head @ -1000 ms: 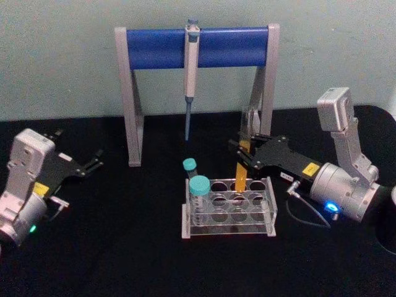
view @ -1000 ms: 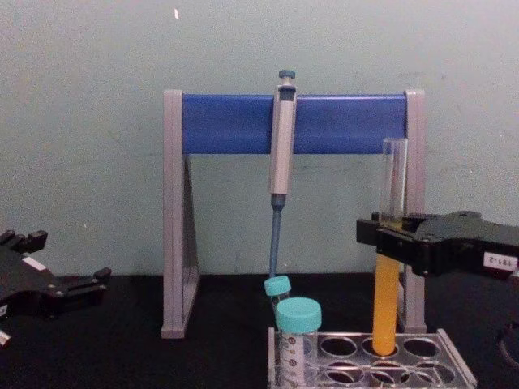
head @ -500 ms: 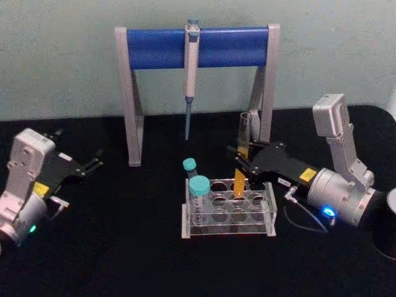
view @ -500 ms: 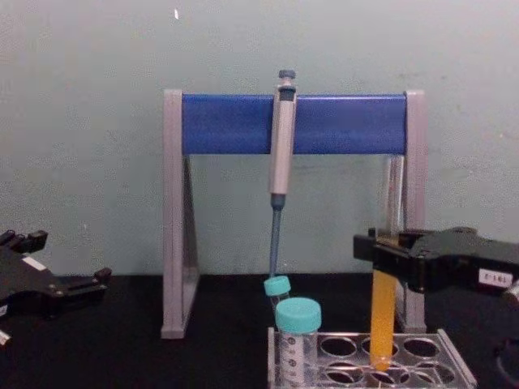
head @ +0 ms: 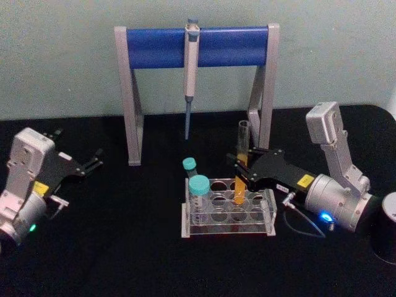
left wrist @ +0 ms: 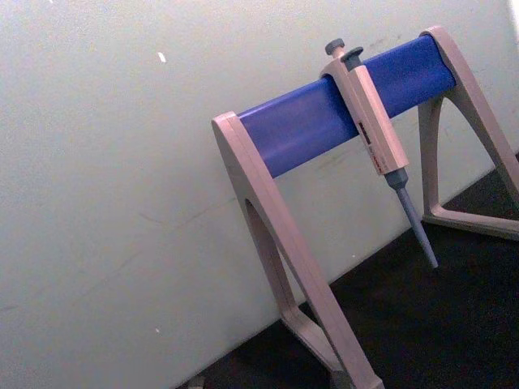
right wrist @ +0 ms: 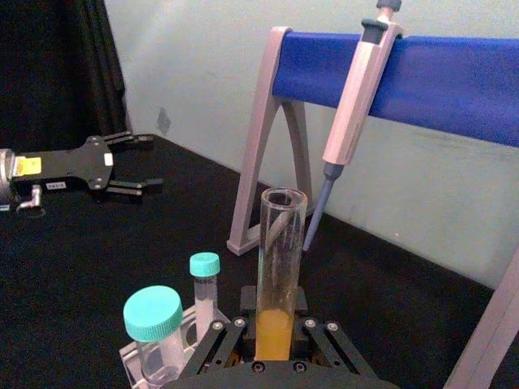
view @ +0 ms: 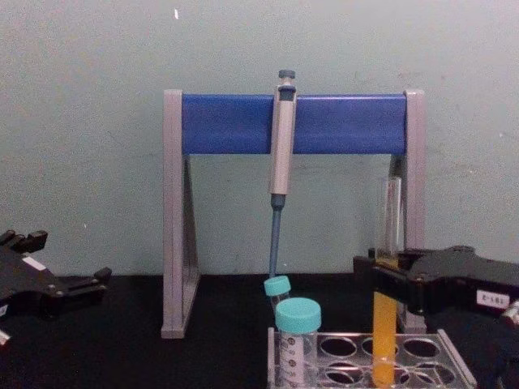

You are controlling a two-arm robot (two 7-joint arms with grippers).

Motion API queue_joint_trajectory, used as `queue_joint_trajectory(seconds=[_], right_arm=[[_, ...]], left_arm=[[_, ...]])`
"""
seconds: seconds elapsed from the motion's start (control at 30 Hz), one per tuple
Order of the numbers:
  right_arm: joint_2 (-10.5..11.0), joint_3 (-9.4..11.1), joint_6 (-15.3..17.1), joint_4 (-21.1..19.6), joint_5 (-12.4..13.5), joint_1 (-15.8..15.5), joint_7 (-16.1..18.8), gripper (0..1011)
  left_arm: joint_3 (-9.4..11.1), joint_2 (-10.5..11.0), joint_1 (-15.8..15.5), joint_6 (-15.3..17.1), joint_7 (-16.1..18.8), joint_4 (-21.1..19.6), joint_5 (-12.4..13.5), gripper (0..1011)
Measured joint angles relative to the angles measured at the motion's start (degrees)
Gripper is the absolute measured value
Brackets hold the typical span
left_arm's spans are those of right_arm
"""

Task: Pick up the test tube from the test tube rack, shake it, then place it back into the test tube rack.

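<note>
Gripping the tall slim clear glass test tube [head: 241, 162], with orange-yellow liquid in its lower half, the right gripper [head: 242, 168] hung over the low clear-greyish plastic test tube rack [head: 228, 209] with rows of round holes, which sat near the middle of the black table [head: 124, 247]. Its jaws were closed on the tube about midway up its length, at the top of the liquid, as the right wrist view showed with the tube [right wrist: 278, 275] standing upright between the black fingers. In the chest view the tube [view: 386, 300] was upright with its lower end down inside a hole of the rack's [view: 365, 356] back row, toward the right end; whether the round bottom had reached the rack's floor could not be told.

The step in hand looked like the return of the tube to the rack, and it seemed nearly finished. The next move probably called for lowering straight down until the tube was seated, then opening the jaws and drawing clear without tipping it or nudging the two shorter teal-capped clear tubes [head: 198, 197] at the rack's left end.

The left gripper [head: 93, 162] lay parked near the table's left edge, its fingers wide open and empty. Behind the rack stood a tall blue-barred grey-legged stand [head: 197, 48] with a grey pipette [head: 190, 68] hanging from it.
</note>
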Motion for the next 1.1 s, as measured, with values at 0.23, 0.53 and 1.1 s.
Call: queue_joint_trajectory(seconds=[0.23, 0.53, 1.1], right_arm=[[-0.4, 0.0, 0.0, 0.7, -0.4, -0.2, -0.1, 232], [-0.9, 0.0, 0.0, 1.6, -0.8, -0.4, -0.1, 232], [-1.6, -0.2, 0.3, 2.6, -1.7, -0.4, 0.1, 232]], left_arm=[[0.0, 0.0, 0.0, 0.0, 0.0, 0.0, 0.0, 1001], [0.0, 0.0, 0.0, 0.0, 0.0, 0.0, 0.0, 1002], [0.0, 0.0, 0.0, 0.0, 0.0, 0.0, 0.0, 1001]])
